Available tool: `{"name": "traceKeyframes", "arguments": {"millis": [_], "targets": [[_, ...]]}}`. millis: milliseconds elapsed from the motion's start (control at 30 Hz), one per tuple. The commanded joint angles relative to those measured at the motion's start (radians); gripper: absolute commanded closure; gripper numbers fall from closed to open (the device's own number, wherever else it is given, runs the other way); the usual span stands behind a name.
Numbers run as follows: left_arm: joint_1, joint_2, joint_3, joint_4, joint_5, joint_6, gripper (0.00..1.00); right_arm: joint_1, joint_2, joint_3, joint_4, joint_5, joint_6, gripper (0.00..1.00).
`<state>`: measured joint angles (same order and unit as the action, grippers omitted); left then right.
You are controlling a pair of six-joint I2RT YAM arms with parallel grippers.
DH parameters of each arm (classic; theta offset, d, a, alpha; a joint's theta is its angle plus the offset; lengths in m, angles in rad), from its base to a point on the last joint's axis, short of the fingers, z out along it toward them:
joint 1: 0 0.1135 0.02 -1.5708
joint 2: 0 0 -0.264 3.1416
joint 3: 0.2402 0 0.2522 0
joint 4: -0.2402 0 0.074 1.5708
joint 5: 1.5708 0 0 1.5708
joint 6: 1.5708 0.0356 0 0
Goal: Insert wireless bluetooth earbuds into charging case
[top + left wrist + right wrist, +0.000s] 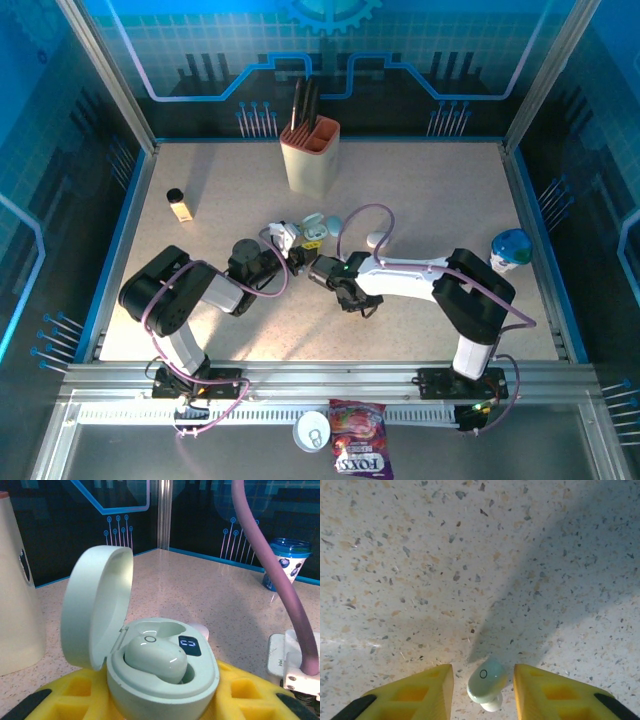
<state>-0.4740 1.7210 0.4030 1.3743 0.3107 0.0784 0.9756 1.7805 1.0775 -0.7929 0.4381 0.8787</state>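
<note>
The pale teal charging case point(165, 680) stands with its lid point(95, 610) swung open, and my left gripper point(162, 702) is shut on its base between the yellow fingers point(75, 690). One pale teal earbud point(155, 659) rests in the case's near socket, beside a lit display. From above, the case point(313, 228) and left gripper point(293, 245) sit at mid-table. A second earbud point(486, 682) lies on the speckled table between the open fingers point(420, 692) of my right gripper point(483, 682), touching neither. That right gripper point(348, 295) points down just right of the left one.
A small white rounded object point(376, 240) lies to the right of the case. A beige knife block point(310, 155) stands at the back, a small bottle point(178, 205) at the left, and a blue-lidded cup point(511, 250) at the right edge. The right arm's purple cable point(280, 575) arcs nearby.
</note>
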Motion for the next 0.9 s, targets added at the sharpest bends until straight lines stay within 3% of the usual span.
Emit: {"name": "traceKeyframes", "arguments": {"millis": [0,867], "targets": [[0.008,0.009,0.007,0.028,0.028,-0.011,0.69,0.015,0.018,0.025,-0.055,0.027,0.01,0.64],[0.008,0.011,0.005,0.028,0.037,-0.016,0.68,0.017,0.014,0.032,-0.092,0.035,-0.002,0.8]]}}
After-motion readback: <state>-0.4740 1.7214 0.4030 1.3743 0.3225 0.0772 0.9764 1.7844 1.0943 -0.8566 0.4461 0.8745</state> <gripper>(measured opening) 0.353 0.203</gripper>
